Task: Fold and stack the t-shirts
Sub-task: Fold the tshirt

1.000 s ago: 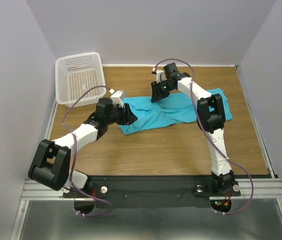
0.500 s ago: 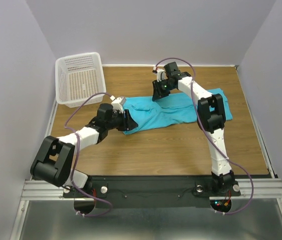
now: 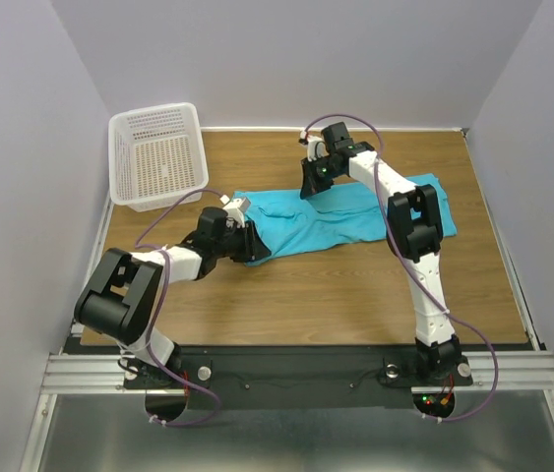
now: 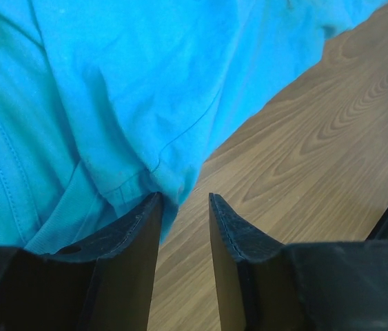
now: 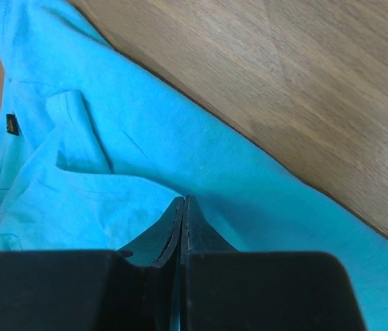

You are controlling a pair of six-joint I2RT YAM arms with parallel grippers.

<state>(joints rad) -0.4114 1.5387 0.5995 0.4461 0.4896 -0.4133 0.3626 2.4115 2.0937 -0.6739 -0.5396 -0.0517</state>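
One turquoise t-shirt (image 3: 340, 216) lies flat across the middle of the wooden table, its dark neck label (image 5: 12, 124) toward the left end. My left gripper (image 3: 257, 246) is low at the shirt's near-left corner. Its jaws stand open (image 4: 183, 200), with the left finger (image 4: 121, 241) against the cloth's edge (image 4: 145, 89) and bare wood between the fingers. My right gripper (image 3: 314, 185) is at the shirt's far edge. Its jaws are pressed together (image 5: 183, 200), with the tips sunk into a crease of the cloth (image 5: 145, 138).
A white mesh basket (image 3: 158, 157) stands tilted at the back left corner against the wall. Bare wooden tabletop (image 3: 336, 295) stretches between the shirt and the arm bases. Walls close in the table on the left, right and back.
The right gripper has closed at the shirt's far edge. The left arm has drawn in and down toward the near-left corner of the shirt, its jaws a little narrower.
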